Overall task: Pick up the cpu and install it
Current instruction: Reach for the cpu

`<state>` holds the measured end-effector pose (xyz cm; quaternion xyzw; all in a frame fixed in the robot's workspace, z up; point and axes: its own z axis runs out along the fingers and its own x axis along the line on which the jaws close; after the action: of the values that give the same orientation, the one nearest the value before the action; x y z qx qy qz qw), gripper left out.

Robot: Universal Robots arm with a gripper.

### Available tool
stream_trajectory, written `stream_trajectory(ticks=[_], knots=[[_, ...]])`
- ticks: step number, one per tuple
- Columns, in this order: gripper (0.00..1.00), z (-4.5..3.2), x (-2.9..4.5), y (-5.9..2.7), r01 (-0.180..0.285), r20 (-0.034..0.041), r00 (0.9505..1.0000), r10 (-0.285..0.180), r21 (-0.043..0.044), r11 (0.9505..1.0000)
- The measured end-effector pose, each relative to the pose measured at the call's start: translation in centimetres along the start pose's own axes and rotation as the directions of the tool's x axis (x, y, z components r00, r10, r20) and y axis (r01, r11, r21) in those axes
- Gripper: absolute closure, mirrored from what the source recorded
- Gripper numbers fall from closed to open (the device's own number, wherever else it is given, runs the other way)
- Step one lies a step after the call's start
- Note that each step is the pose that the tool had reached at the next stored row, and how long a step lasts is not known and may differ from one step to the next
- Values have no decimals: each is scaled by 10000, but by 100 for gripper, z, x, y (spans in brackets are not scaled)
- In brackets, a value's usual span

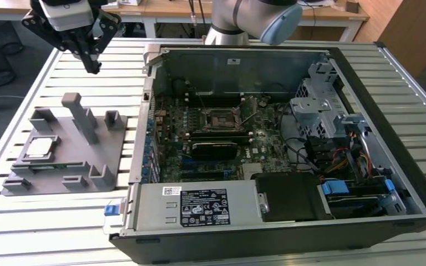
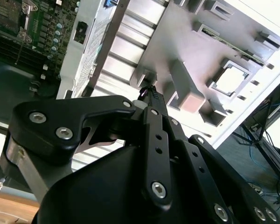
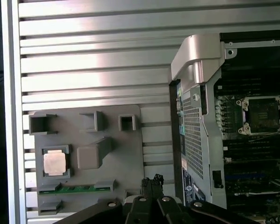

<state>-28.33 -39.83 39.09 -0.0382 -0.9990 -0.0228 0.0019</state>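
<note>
Open computer case [image 1: 287,238] on slatted table [image 1: 50,233]; its processor socket [image 1: 221,119] looks empty. On the exterior view's left, grey fixture [image 1: 76,166]. Above the table hangs the gripper [image 1: 92,67], jaws closed on nothing. One fixture recess holds the cpu [image 1: 40,147], lying flat. Probably light, rigid, slick-topped and delicate underneath, so pinch opposite edges.

One cpu [image 3: 54,163], perhaps one memory stick [image 3: 79,189]
</note>
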Motion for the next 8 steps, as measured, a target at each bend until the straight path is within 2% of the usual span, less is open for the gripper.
stream_trajectory(ticks=[8], knots=[[89,13,126,-42,-3,-26,10000,3,2,10000]])
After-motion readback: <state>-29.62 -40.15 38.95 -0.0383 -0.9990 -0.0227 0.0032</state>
